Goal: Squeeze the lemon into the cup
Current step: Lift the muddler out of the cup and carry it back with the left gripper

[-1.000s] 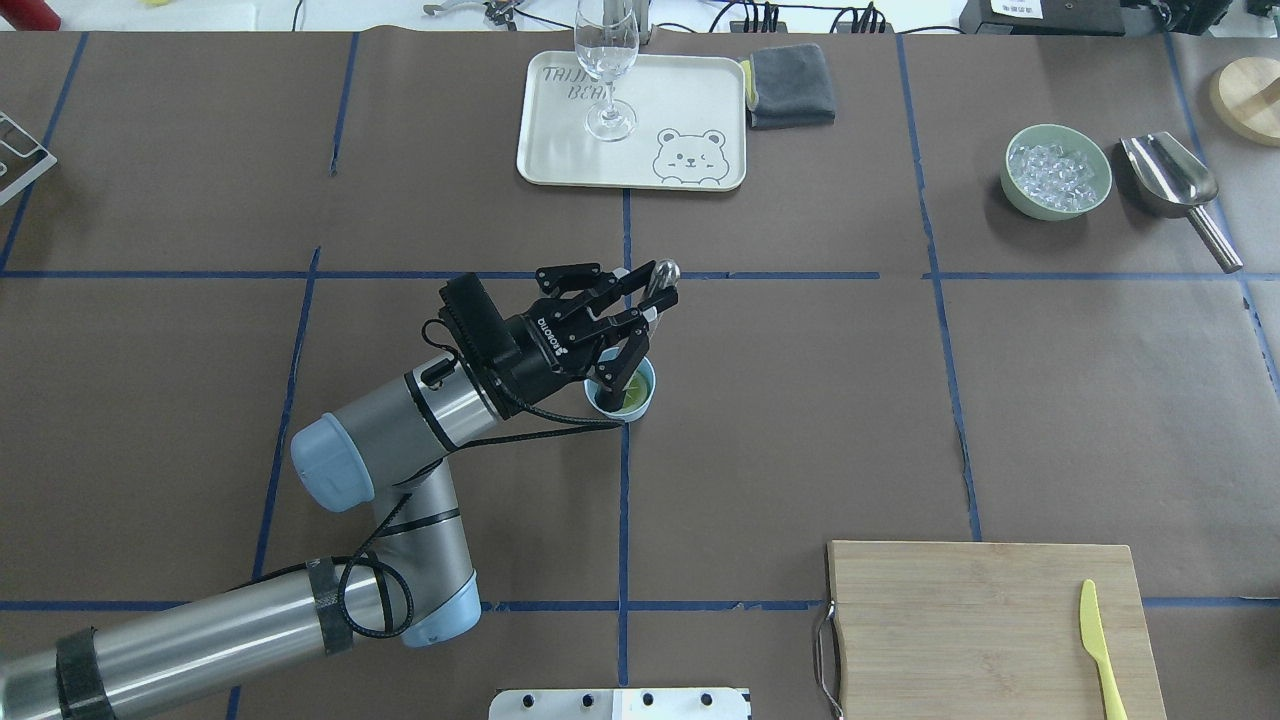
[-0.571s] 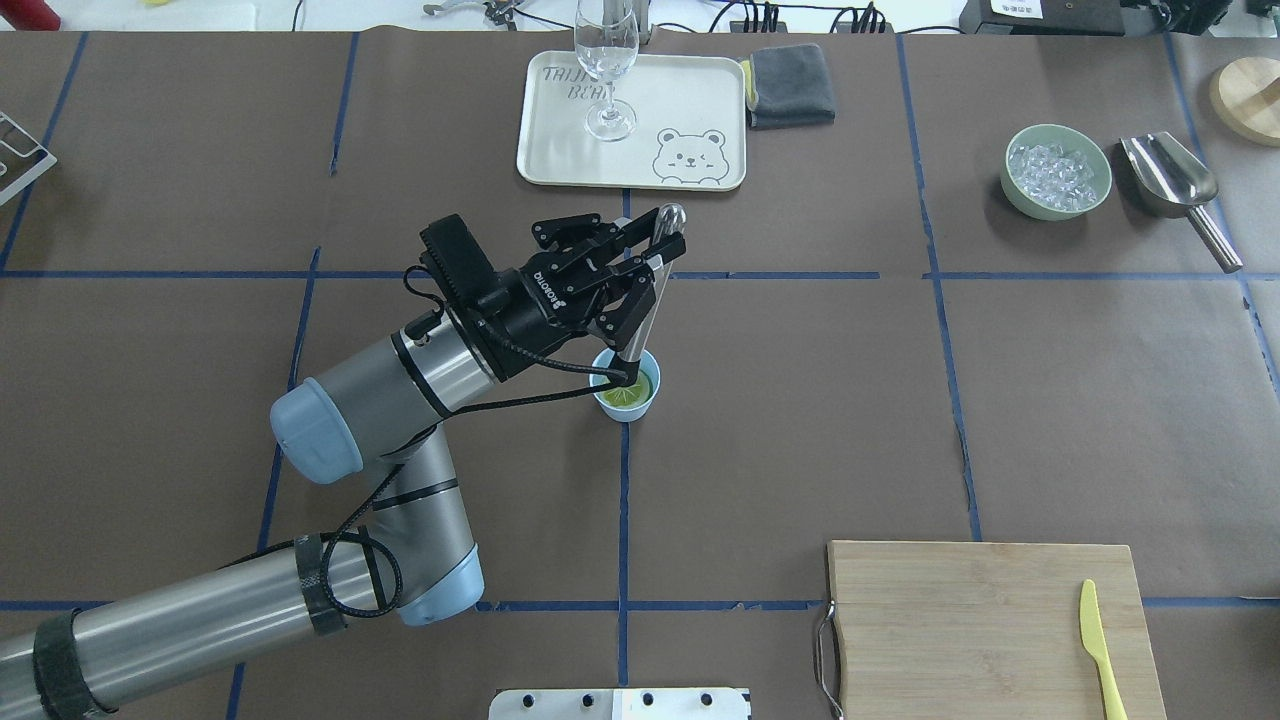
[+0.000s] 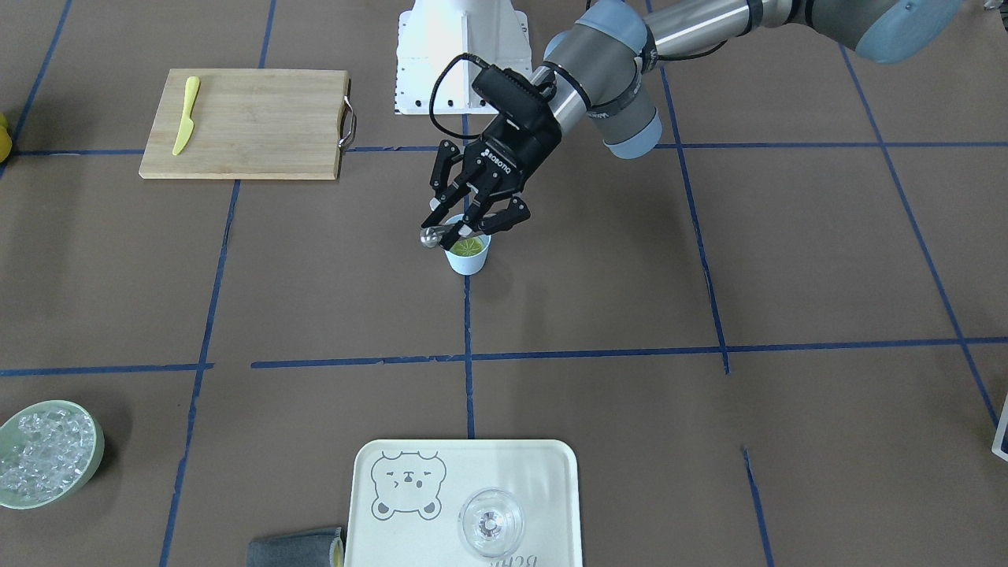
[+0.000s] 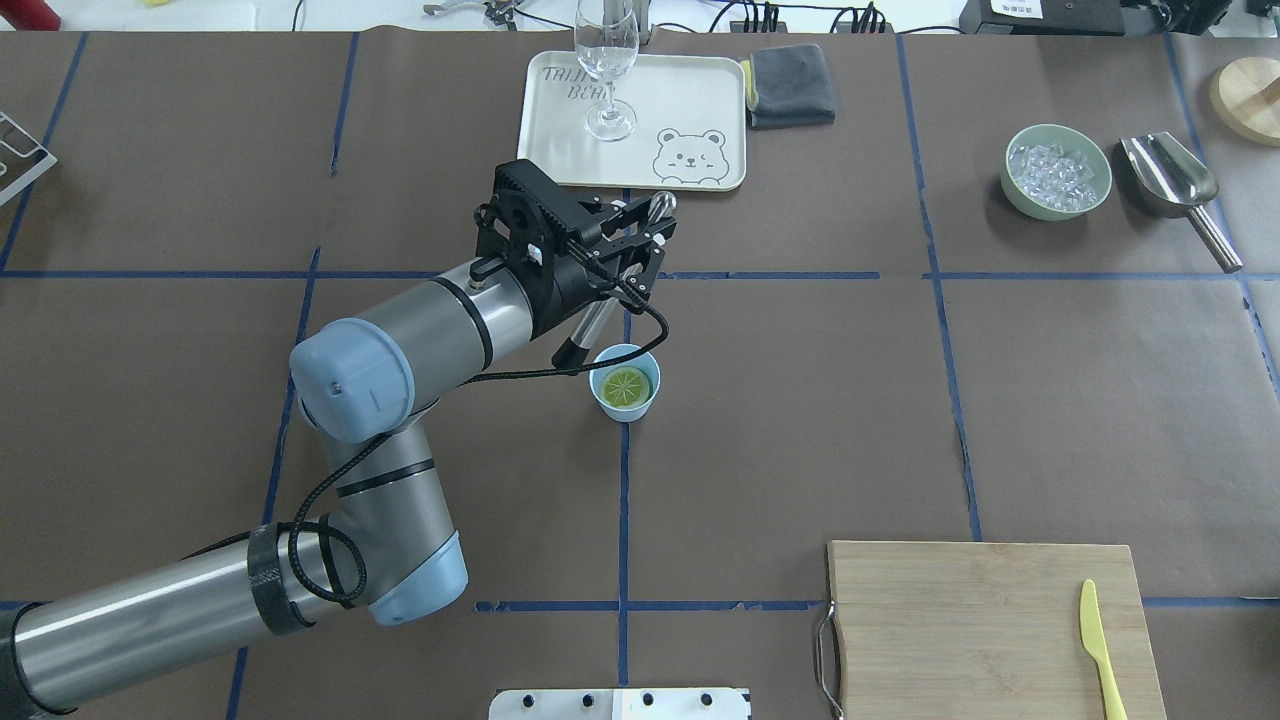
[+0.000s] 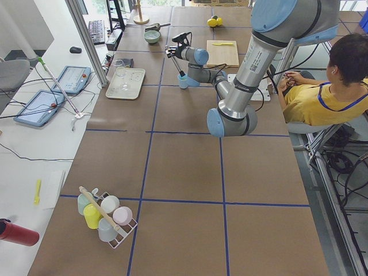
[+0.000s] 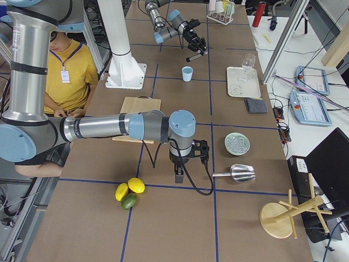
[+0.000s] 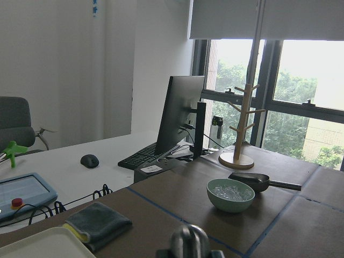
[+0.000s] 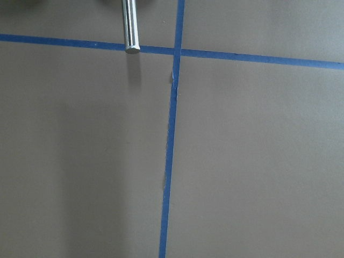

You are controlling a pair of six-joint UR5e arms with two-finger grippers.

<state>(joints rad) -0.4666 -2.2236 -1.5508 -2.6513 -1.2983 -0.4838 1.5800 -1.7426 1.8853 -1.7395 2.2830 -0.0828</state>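
The lemon [image 4: 626,385] lies cut face up inside the cup [image 4: 626,411], which stands upright on the desk. The left tool [image 4: 640,242] hangs above and beyond it toward the tray [image 4: 700,100], clenched on a metal muddler [image 4: 595,322] whose dark lower end is just outside the cup's rim. A moment earlier that end was down in the cup on the slice; now it is lifted clear and the wrist has rolled. The right tool [image 6: 178,176] is well apart, near the scoop [image 6: 240,173], empty, and I cannot tell whether it is open or closed.
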